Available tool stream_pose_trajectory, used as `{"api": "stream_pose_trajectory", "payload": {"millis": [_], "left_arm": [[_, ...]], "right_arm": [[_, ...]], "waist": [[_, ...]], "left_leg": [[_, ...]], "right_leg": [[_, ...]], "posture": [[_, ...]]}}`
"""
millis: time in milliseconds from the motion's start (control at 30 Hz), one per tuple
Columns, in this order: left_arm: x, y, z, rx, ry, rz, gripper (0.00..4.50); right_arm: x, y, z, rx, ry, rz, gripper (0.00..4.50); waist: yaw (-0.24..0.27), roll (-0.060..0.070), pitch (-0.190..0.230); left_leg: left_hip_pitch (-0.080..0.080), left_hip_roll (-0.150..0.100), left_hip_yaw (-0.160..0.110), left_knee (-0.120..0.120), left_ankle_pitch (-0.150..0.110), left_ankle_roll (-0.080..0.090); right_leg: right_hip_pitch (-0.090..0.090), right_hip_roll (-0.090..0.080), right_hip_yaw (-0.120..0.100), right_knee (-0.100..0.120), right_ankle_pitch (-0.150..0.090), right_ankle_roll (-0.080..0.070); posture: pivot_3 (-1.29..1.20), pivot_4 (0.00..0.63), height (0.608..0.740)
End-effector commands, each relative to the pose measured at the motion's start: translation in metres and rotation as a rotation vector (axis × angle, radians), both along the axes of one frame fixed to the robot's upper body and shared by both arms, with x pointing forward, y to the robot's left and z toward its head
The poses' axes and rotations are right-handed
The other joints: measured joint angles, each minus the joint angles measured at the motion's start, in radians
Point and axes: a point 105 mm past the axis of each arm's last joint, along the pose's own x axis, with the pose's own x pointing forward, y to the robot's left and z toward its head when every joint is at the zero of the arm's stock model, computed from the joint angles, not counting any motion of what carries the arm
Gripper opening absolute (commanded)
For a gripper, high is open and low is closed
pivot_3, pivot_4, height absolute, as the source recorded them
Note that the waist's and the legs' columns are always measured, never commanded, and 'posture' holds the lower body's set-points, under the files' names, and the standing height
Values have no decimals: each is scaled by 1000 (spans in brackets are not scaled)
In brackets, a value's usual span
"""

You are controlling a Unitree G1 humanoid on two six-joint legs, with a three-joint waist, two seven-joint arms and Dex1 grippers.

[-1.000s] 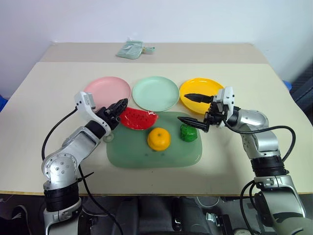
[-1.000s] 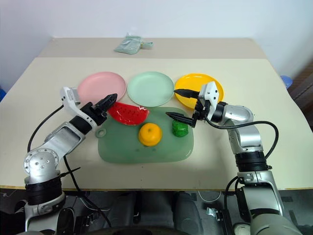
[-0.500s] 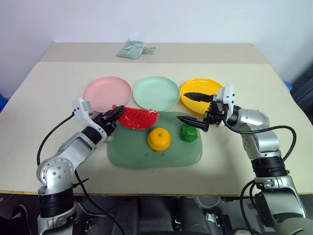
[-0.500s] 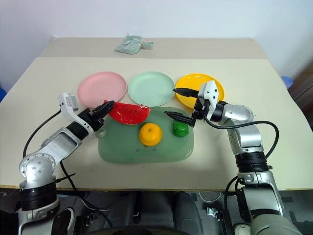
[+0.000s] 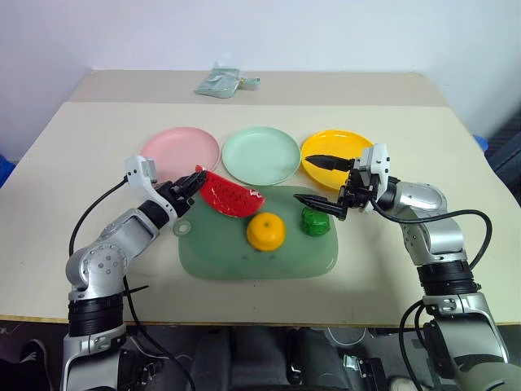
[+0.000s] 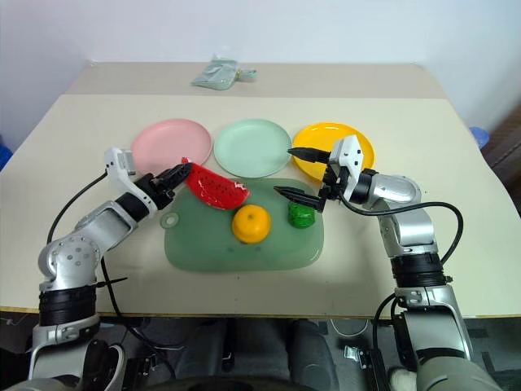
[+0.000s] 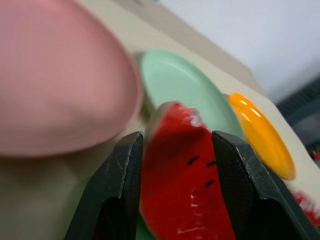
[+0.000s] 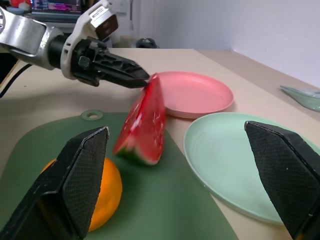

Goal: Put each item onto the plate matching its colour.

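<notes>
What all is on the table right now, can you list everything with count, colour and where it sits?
Round pink plastic plate: one, pink, far left of the plate row.
Round mint green plastic plate: one, pale green, middle of the row.
Round yellow plastic plate: one, yellow, right end of the row.
Large green rounded-rectangle cutting mat: one, green, in front of the plates.
Red toy watermelon wedge with green rind: one, tilted at the mat's far left edge.
Round toy orange: one, orange, mid-mat.
Small bumpy dark-green toy vegetable: one, on the mat's right part.
Pale green pouch: one, far table edge.
Left tool: black, shut on the wedge's tip.
Right tool: black, open, over the mat's right end.
</notes>
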Motion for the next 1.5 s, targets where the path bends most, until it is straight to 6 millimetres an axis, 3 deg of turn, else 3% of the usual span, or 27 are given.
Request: {"api": "stream_pose_trajectory", "payload": {"millis": [33,367,667,900,1000,1100,1267,1500], "left_arm": [[4,-6,10,26,-56,-20,2220],[25,-15,9,30,-75,-8,2220],[20,-6,13,23,-91,20,2220],[2,-7,47,32,-158,1,2220],[-8,-12,44,89,-152,-38,3069],[-16,-13,43,108,-155,-63,4466],[-15,12,48,109,-177,1,4466],[-27,42,60,157,-236,-43,4466]], "right_arm": [[-3,-4,10,22,-47,-2,4500],[-3,4,16,23,-59,-1,4500],[-2,0,18,22,-55,-9,4500],[0,-2,16,19,-53,-11,4500],[0,-3,15,17,-54,-9,4500],[-2,-2,14,18,-53,-6,4500],[-4,-3,12,18,-52,-3,4500],[-1,-6,12,13,-53,-10,4500]], "waist": [[0,0,0],[0,0,0],[-1,0,0],[-1,0,0],[-1,0,0],[-2,0,0],[-1,0,0],[-2,0,0]], "left_leg": [[0,0,0,0,0,0],[0,0,0,0,0,0],[0,0,0,0,0,0],[0,0,0,0,0,0],[0,0,0,0,0,0],[0,0,0,0,0,0],[0,0,0,0,0,0],[0,0,0,0,0,0]], "right_leg": [[0,0,0,0,0,0],[0,0,0,0,0,0],[0,0,0,0,0,0],[0,0,0,0,0,0],[0,0,0,0,0,0],[0,0,0,0,0,0],[0,0,0,0,0,0],[0,0,0,0,0,0]], "posture": [[0,150,740],[0,150,740],[0,150,740],[0,150,740],[0,150,740],[0,150,740],[0,150,740],[0,150,740]]}}
